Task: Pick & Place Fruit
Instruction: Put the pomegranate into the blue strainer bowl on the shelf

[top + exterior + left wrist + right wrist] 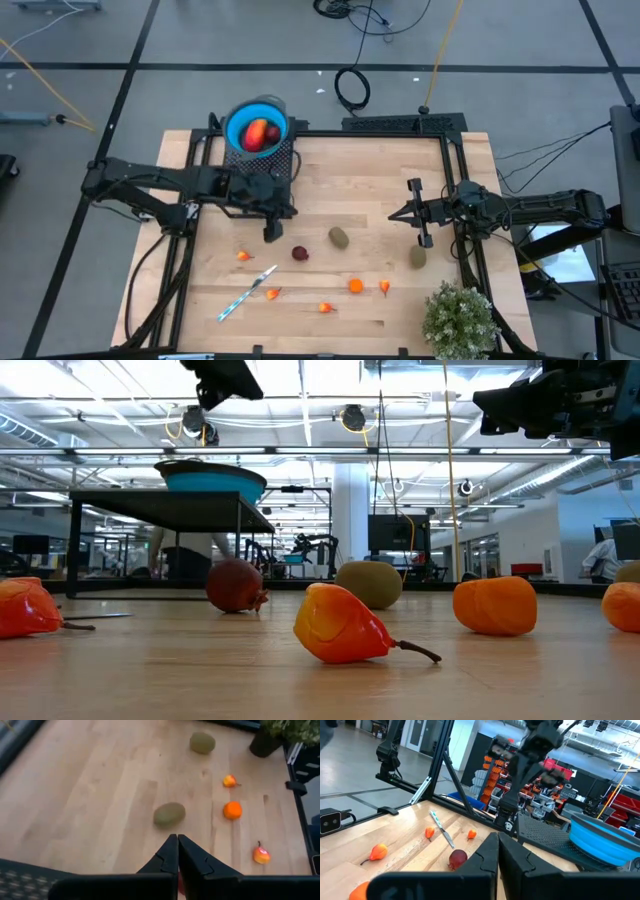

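— Two claws to enter first; state and position of each?

— Item one: my left gripper (272, 233), fingers pressed together with nothing between them, hanging above the wooden table (370, 160) just in front of the black stand (268, 160). Its own camera shows the two dark fingers (169, 857) meeting edge to edge. Item two: my right gripper (420, 213), likewise closed on nothing, held over the table's right side.

— Fruit already in the container?

— One blue bowl (256, 124) on the stand at the table's far-left edge, holding a red-orange piece (255, 133) and a dark red piece (273, 133) side by side.

— Fruit loose on the table?

— Entries as follows. One dark red round fruit (300, 253), just beside my left gripper's tip. One olive-brown oval (339, 237), to its right. A second olive-brown oval (417, 257), just beside my right gripper. One round orange fruit (355, 286), with a small red-orange fruit (385, 287) next to it. Three further small orange pieces: one (243, 256) toward the left, one (273, 293) just right of the stick, one (326, 307) nearest the front edge.

— Other items?

— One thin silver-blue stick (248, 294) lying diagonally at front left. One bushy green plant (459, 318) at the front-right corner.
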`<state>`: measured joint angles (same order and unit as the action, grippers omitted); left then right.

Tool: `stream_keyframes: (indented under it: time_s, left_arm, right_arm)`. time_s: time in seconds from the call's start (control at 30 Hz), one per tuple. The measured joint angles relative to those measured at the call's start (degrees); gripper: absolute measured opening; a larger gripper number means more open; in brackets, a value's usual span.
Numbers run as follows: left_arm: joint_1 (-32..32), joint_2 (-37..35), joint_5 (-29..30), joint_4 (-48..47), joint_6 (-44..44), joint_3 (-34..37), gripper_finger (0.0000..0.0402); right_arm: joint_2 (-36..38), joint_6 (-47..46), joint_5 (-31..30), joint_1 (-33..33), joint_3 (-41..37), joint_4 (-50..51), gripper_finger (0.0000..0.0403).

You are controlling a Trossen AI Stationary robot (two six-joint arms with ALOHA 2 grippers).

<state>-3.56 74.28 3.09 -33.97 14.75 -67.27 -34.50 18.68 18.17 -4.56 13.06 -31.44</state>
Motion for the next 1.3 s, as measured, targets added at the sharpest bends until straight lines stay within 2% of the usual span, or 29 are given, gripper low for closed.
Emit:
stream_keyframes:
  time_s: [0.13, 0.33, 0.53, 0.73, 1.03, 1.3]
  left_arm:
    - [-1.62, 0.0, 0.55, 4.26, 4.79, 4.05, 0.0006]
    - [-3.83, 0.48, 5.57, 5.89, 14.16, 7.5, 0.0002]
    - [-5.77, 1.64, 7.98, 7.4, 17.31, 9.0, 0.0002]
    - [-7.78, 5.79, 10.73, 7.53, 12.38, 9.1, 0.0003]
    - [-11.29, 14.73, 9.03, 8.38, 0.36, 9.06, 0.0014]
    - [-11.96, 20.36, 6.91, 9.01, -0.94, 9.05, 0.0008]
  right_arm:
    - [0.0, 0.0, 0.0, 0.02, 0.0, -0.02, 0.0]
    - [-0.02, 0.02, 0.0, 0.04, 0.0, -0.02, 0.0]
    - [0.0, 0.02, 0.0, 0.04, 0.0, -0.02, 0.0]
    - [0.0, 0.02, 0.04, 0.04, 0.0, 0.11, 0.0]
    - [-0.18, 0.03, 0.11, 0.04, -0.02, 0.19, 0.0]
    - [-0.15, 0.02, 0.13, 0.04, -0.02, 0.02, 0.0]
